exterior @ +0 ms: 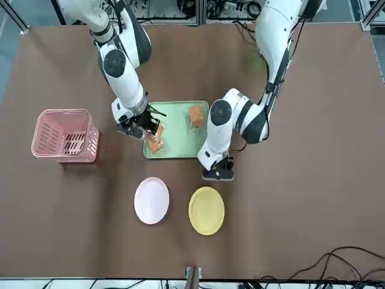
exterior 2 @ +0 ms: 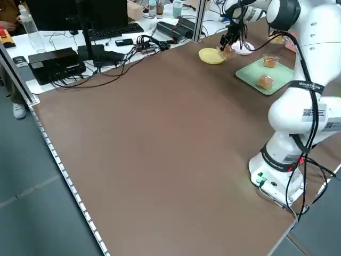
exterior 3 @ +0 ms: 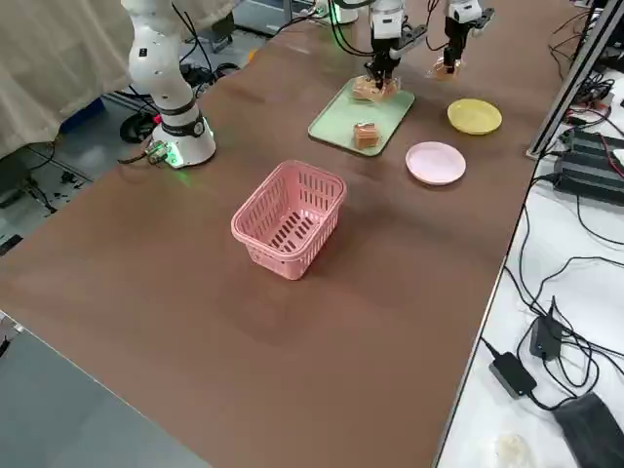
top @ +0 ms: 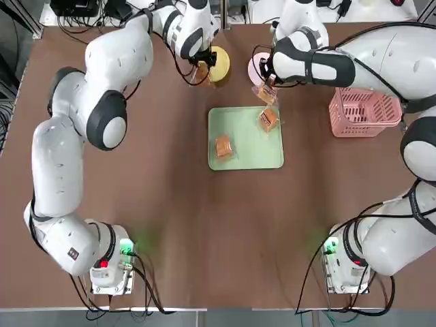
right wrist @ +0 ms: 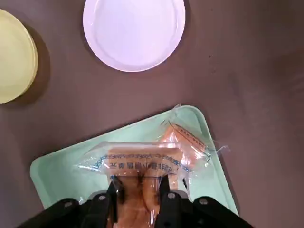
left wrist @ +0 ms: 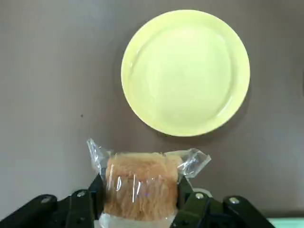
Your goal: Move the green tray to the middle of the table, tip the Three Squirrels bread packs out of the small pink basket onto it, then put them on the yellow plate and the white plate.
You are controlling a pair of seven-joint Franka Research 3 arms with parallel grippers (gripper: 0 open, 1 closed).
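Both claws are loaded. The left claw (left wrist: 142,209) grips one bread pack (left wrist: 141,186) just short of the yellow plate (left wrist: 185,71), upper centre in its wrist view. The right claw (right wrist: 137,197) pinches another pack (right wrist: 142,166) over the green tray (top: 245,138) at mid-desk, the white plate (right wrist: 134,31) beyond. Carry each pack fully over its plate, lower it close, then let go — dropping from height risks a bounce. Two packs lie on the tray; the small pink basket (top: 363,112) stands at right.

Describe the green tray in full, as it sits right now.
The green tray is a flat, pale mint square with rounded corners and a low rim, plastic by its look. It lies level mid-table, near the yellow plate and white plate. Two bread packs rest on it; the right gripper holds another above one corner.
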